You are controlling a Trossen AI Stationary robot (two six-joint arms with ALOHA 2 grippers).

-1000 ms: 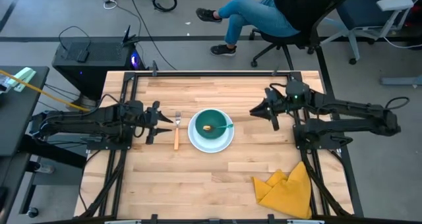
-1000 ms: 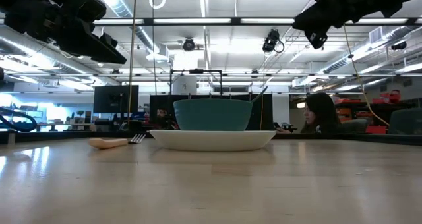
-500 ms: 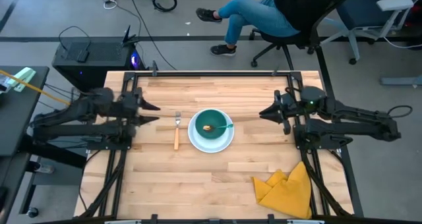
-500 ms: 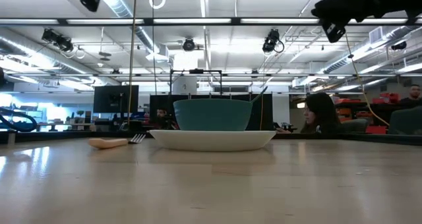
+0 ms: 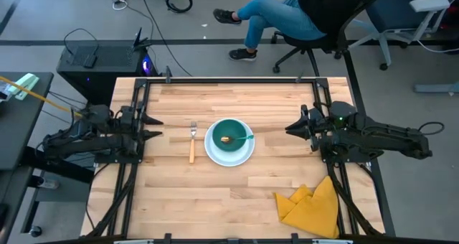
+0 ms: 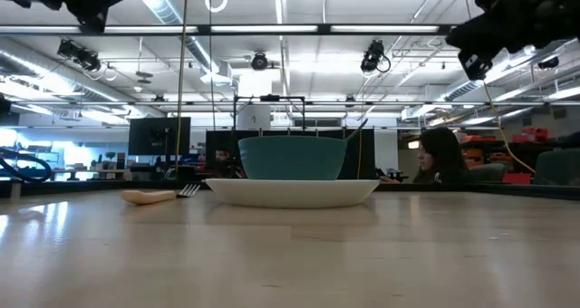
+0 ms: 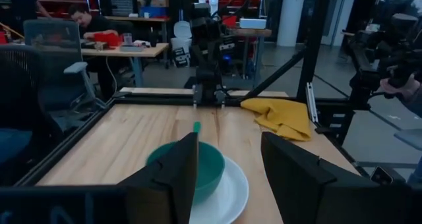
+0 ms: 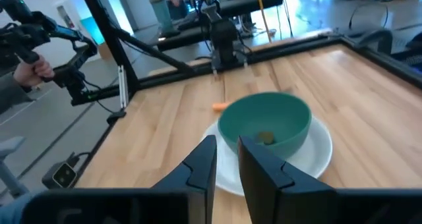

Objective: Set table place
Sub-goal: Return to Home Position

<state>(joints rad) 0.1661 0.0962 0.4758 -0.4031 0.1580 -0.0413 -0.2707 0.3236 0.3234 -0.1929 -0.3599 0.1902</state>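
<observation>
The table (image 5: 215, 194) is seen from above with the place setting a little toward 12 o'clock of its centre. The white plate (image 5: 229, 161) lies flat on the planks, and the teal bowl (image 5: 234, 148) stands upright on it, roughly centred. The spoon (image 5: 226, 138) rests inside the bowl, its gold end near the bowl's middle and its teal handle laid over the rim toward 3 o'clock. The orange-handled fork (image 5: 191, 145) lies on the table just beside the plate at 9 o'clock of it, apart from the rim, with the tines toward 12 o'clock and the handle toward 6 o'clock. The left gripper (image 5: 151, 127) is held above the table's 9 o'clock edge, well apart from the fork; its fingers are partly open and nothing is grasped between them. The right gripper (image 5: 289, 128) is held at 3 o'clock of the plate, near the table's 3 o'clock side and well apart from the setting; its fingers are separated by a narrow gap only, and nothing is gripped. Both grippers are pointed inward at the plate. A crumpled yellow cloth (image 5: 312, 204) lies on the table at about 5 o'clock of the plate. A seated person (image 5: 287, 18) is visible beyond the 12 o'clock edge.
</observation>
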